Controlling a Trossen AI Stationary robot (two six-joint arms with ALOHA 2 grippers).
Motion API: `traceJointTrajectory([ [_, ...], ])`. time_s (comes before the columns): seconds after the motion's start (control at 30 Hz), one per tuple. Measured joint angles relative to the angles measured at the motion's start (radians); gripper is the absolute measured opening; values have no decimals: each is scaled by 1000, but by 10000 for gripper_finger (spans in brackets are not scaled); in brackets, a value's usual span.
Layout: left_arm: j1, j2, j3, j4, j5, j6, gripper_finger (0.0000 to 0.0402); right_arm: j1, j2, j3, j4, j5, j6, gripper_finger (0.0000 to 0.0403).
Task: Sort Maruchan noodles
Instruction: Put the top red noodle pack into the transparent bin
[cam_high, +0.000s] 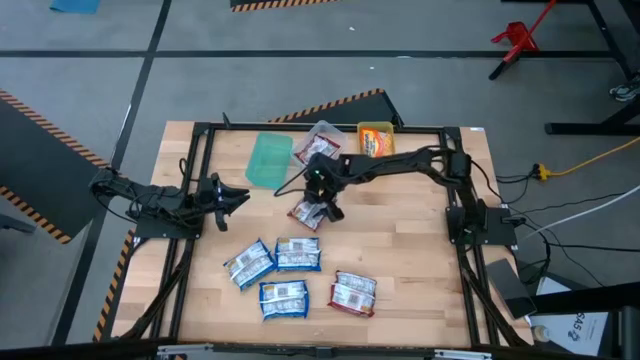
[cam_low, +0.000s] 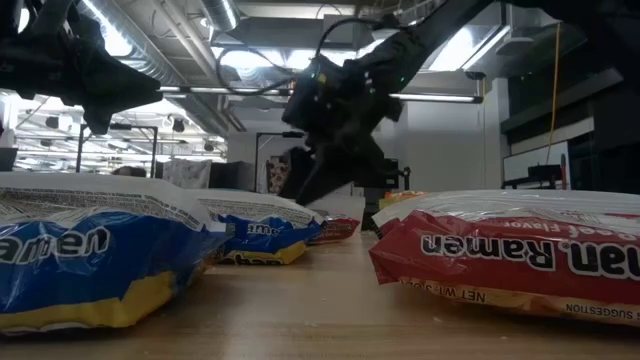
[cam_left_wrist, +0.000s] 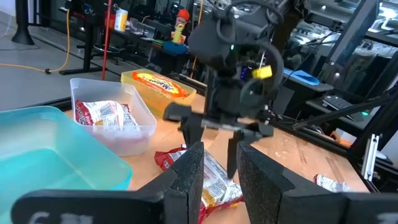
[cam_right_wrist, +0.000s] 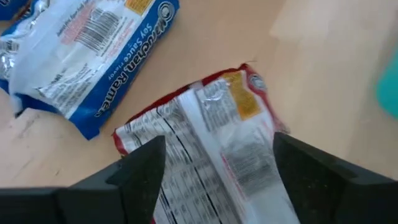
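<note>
- Right gripper (cam_high: 322, 210): positioned over the middle of the table, directly above a red packet (cam_high: 307, 214). In the right wrist view the fingers are spread wide to either side of this red packet (cam_right_wrist: 205, 130), which lies flat on the wood, back label up. No grip is seen; whether the packet is about to be taken or was just let go cannot be told.
- Right arm: stretched from its base at the table's right edge across toward the centre, wrist bent downward so the fingers point at the tabletop.
- Left gripper (cam_high: 238, 197): parked near the left edge, raised off the table, facing the centre; its fingers (cam_left_wrist: 189, 180) are held a narrow gap apart, with nothing between them. It is judged to be waiting.
- Green bin (cam_high: 268, 160), clear bin (cam_high: 322, 136), yellow bin (cam_high: 376, 138): lined along the far edge as sorting targets. A red packet is lodged in the clear bin and an orange one in the yellow bin; the green bin appears empty.
- Unsorted stock: three blue packets (cam_high: 297, 254) and one further red packet (cam_high: 352, 292) lie grouped at the near side, well apart from the bins.
</note>
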Motion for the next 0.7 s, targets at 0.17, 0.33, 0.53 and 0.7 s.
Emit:
traceJointTrajectory([
  [0.17, 0, 0, 0, 0, -2, 0, 90, -2, 50, 7, 21, -21, -4, 262],
  [0.33, 0, 0, 0, 0, -18, 1, 90, -3, 74, 8, 9, -7, -4, 185],
  [0.53, 0, 0, 0, -1, -19, 1, 90, -3, 76, 6, 16, 20, -7, 60],
  [0.7, 0, 0, 0, 0, -19, 0, 90, -2, 76, 6, 16, 45, -6, 8],
])
